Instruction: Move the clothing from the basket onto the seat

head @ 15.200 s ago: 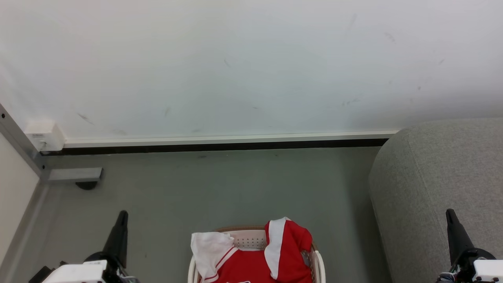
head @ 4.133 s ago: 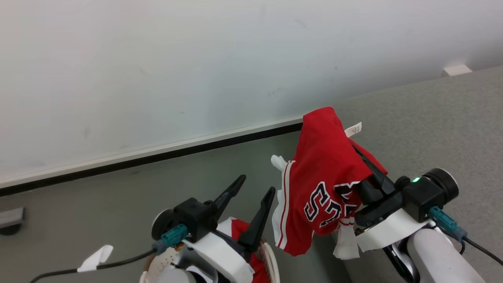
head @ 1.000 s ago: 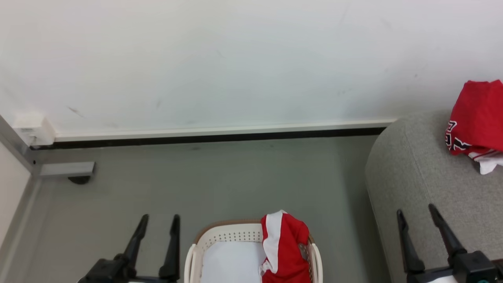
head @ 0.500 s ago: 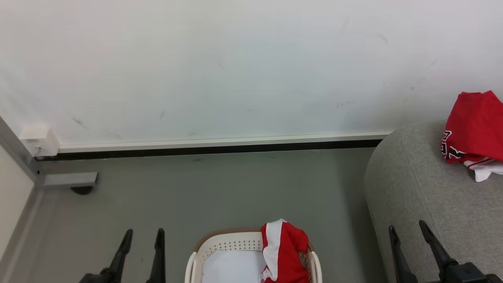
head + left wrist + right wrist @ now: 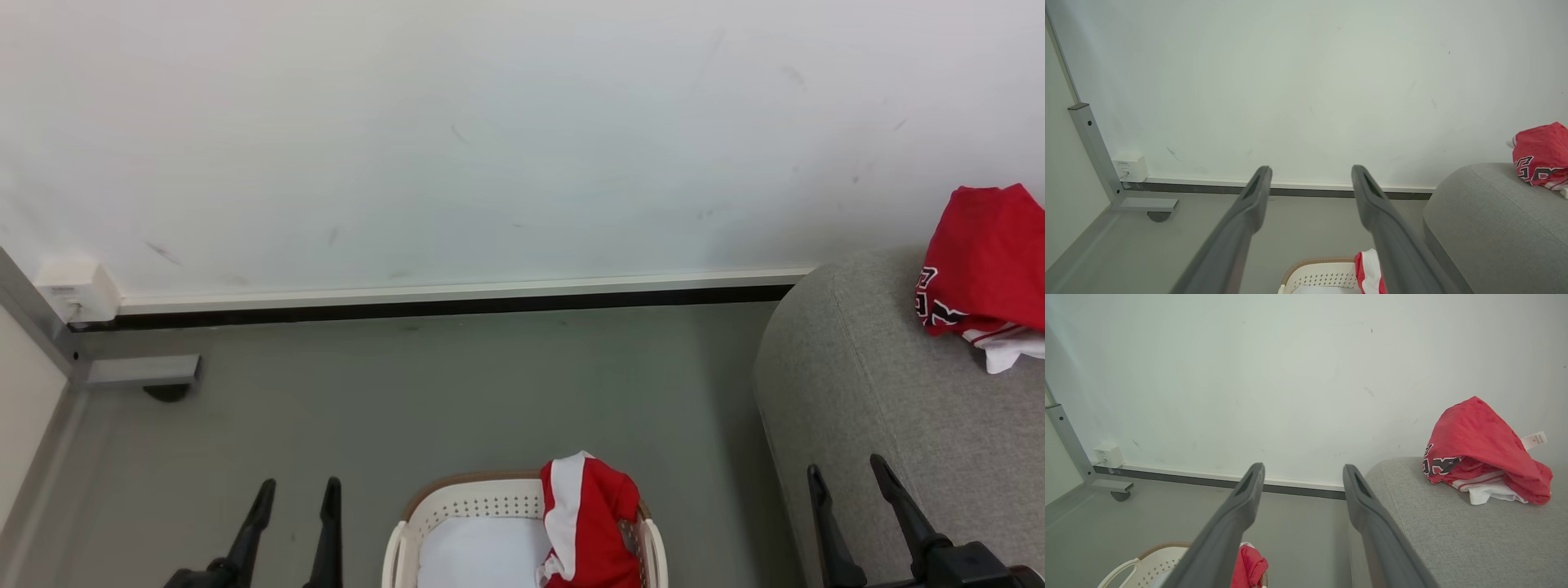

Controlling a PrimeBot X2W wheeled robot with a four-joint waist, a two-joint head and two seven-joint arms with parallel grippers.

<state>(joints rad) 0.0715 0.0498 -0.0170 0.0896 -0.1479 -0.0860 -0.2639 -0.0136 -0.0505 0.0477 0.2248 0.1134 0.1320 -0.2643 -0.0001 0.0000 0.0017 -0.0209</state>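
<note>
Left gripper (image 5: 300, 483), right gripper (image 5: 845, 465) wide, empty | red white-striped jersey (image 5: 600, 514) draped on cream perforated basket (image 5: 457, 500); pinch its crest, lift clear toward grey woven seat (image 5: 865, 392)

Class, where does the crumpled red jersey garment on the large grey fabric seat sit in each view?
Head view: the crumpled red jersey garment lies at the right edge, above middle, on the grey fabric seat.
Left wrist view: the garment, right edge, mid-height.
Right wrist view: the garment, right of centre, mid-height.
Shared landmark: small white wall box, left in each.
</note>
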